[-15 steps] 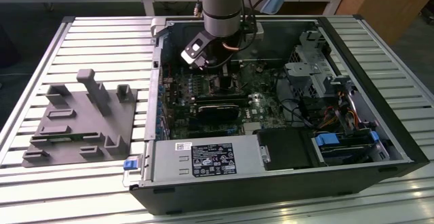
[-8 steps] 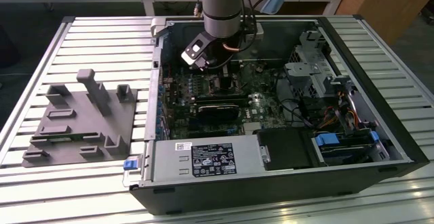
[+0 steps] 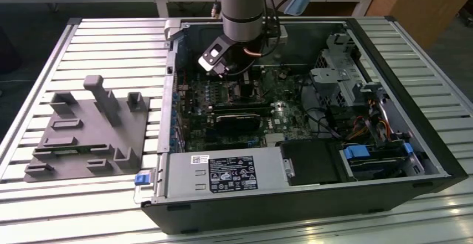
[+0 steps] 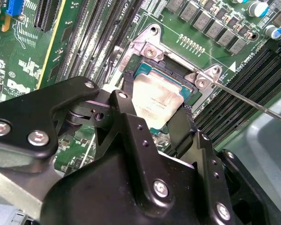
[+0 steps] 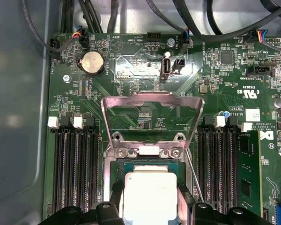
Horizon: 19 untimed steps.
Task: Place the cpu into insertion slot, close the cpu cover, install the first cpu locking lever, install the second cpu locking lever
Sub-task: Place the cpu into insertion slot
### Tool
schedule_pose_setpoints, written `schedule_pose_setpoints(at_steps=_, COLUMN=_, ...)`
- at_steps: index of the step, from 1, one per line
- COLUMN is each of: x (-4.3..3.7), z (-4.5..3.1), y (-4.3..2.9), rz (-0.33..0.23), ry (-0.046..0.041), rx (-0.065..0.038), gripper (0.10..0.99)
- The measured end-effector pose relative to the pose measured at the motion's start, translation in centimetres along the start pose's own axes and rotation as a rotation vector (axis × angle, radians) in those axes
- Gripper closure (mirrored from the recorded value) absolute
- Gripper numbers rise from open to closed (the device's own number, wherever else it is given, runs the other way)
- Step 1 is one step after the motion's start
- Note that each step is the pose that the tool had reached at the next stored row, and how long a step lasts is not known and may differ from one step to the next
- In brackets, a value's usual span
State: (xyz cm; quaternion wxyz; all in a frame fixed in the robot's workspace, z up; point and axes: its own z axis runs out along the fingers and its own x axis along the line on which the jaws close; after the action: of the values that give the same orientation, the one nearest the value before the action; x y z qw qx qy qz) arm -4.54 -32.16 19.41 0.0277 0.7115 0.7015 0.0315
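Observation:
My gripper (image 4: 157,93) is shut on the cpu (image 4: 160,104), a small silver-grey square held by its two opposite edges between black fingers (image 4: 128,89). The cpu sits low over the insertion slot (image 4: 174,64), whose black rim and teal edge show beyond the chip. In the first wrist view the cpu (image 5: 150,199) lies between the fingertips, just short of the slot's far edge (image 5: 131,164). The cpu cover (image 5: 152,100), a silvery frame, stands flipped open beyond the slot. A thin wire locking lever (image 4: 246,101) sticks out sideways from the socket corner. In the exterior view the gripper (image 3: 223,69) reaches down inside the computer case.
Long black memory slots (image 5: 75,168) flank the socket on both sides. A memory module stands on the green board nearer the camera, with the power supply (image 3: 221,173) in front. Cables and drive bays (image 3: 369,117) fill the exterior view's right. A grey fixture (image 3: 81,133) sits outside the case.

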Motion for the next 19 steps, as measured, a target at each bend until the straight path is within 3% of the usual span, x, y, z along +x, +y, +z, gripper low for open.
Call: schedule_pose_setpoints(at_steps=19, x=0.01, z=0.29, y=-0.15, rz=-0.016, ry=0.0009, rx=0.000, gripper=0.549)
